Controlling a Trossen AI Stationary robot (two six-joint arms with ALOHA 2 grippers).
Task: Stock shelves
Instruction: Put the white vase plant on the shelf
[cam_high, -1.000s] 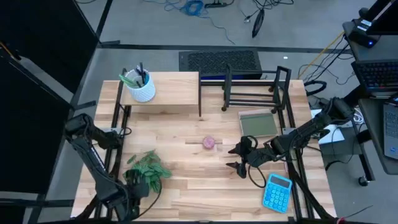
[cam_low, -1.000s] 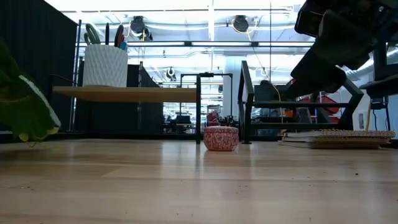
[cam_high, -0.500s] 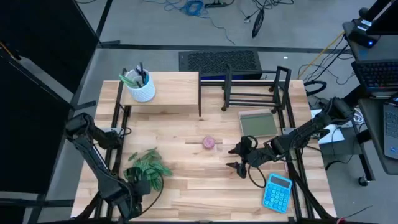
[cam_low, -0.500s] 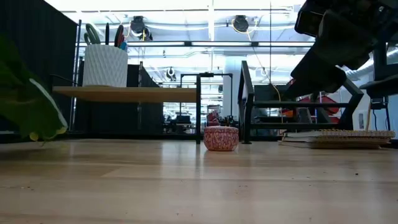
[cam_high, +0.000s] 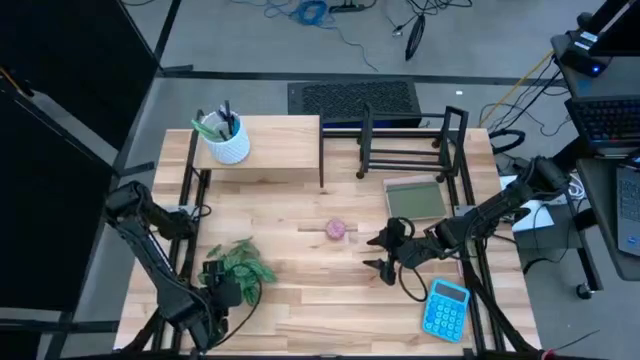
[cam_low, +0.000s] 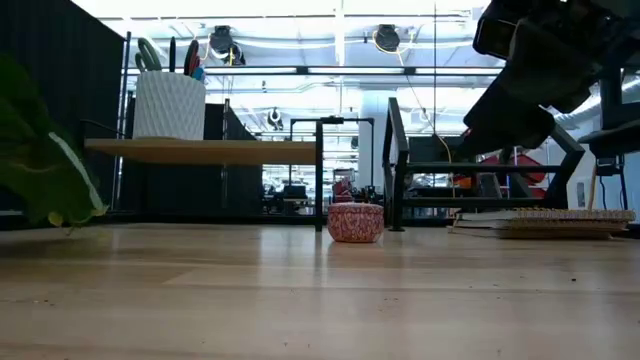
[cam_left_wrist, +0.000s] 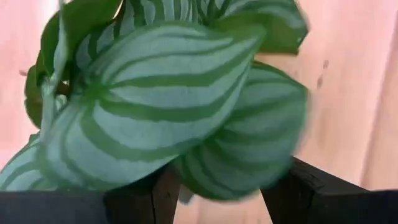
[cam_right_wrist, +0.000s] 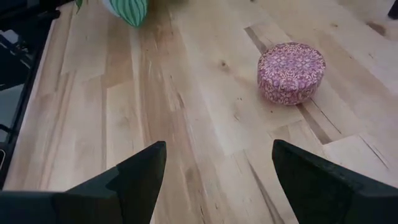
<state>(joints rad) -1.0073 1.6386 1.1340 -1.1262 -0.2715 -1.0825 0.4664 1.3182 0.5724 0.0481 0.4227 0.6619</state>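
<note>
High view puts the left hand (cam_high: 222, 291) at the desk's (cam_high: 300, 300) near-left corner, right at the leafy plant (cam_high: 243, 264); its wrist view is filled with striped leaves, with dark fingers (cam_left_wrist: 143, 196) below them, so I cannot tell how far they are parted or whether they grip. The right hand (cam_high: 381, 254) hangs wide open and empty above the desk, near the pink patterned tin (cam_high: 336, 229). At the far edge stand the wooden riser shelf (cam_high: 275, 150), already carrying a white pen cup (cam_high: 228, 143), and the black wire rack (cam_high: 405, 145). The step looks like fetching the plant; next, carrying it to the shelf without tipping.
</note>
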